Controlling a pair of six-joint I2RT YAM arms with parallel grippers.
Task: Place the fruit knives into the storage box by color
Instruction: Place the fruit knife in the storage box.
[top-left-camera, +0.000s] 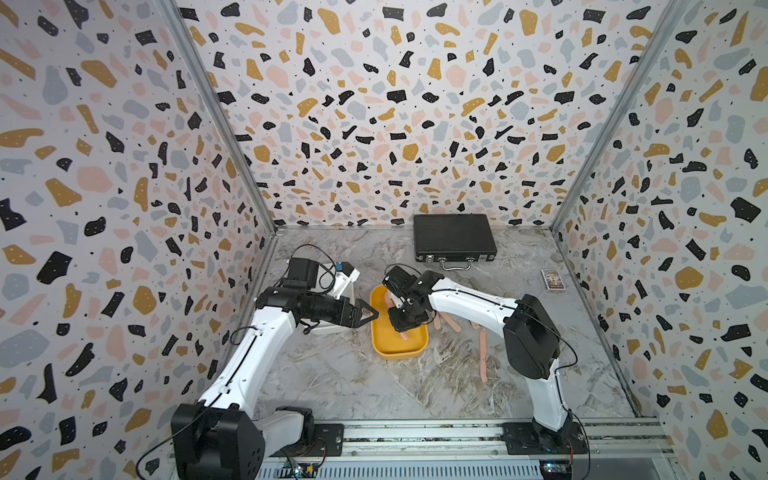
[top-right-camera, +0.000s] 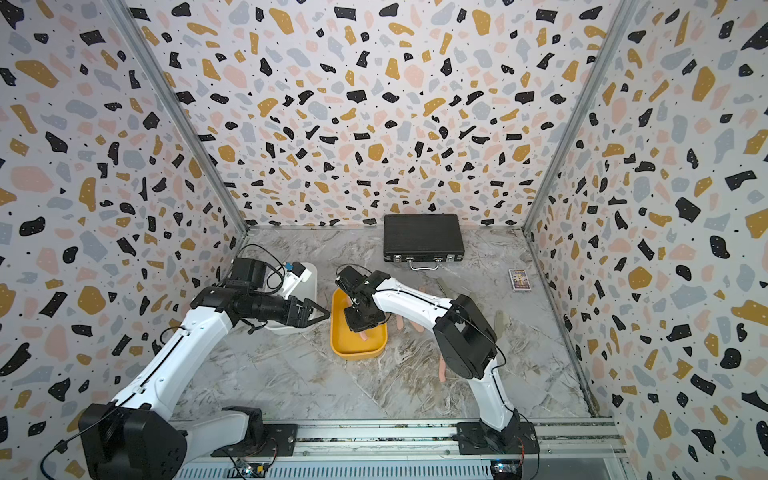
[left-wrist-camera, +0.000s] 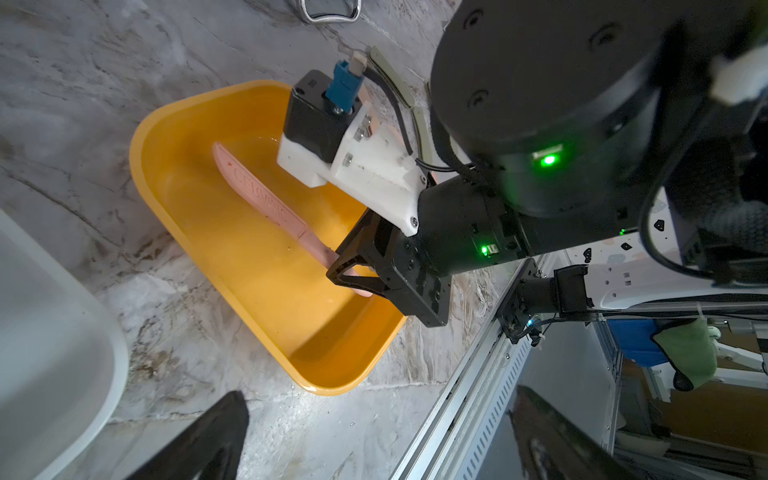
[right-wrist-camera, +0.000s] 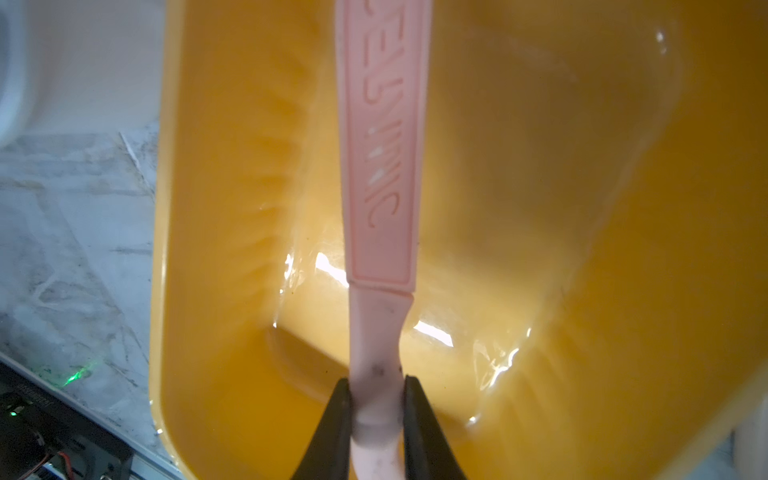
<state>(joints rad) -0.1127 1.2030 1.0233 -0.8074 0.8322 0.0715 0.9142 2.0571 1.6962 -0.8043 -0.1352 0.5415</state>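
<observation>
Pink knife (right-wrist-camera: 380, 166) slants down inside yellow tub (top-left-camera: 380, 338), mid-desk, its handle end pinched betw. R fingers (right-wrist-camera: 332, 432). L fingers (left-wrist-camera: 216, 432) spread wide, empty, betw. that tub & white tub (left-wrist-camera: 50, 332) nr desk's left edge.

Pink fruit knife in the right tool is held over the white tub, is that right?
Wrong tub. The pink fruit knife gripped by the right tool is held over the mustard-yellow tub, as the right wrist view shows.
</observation>
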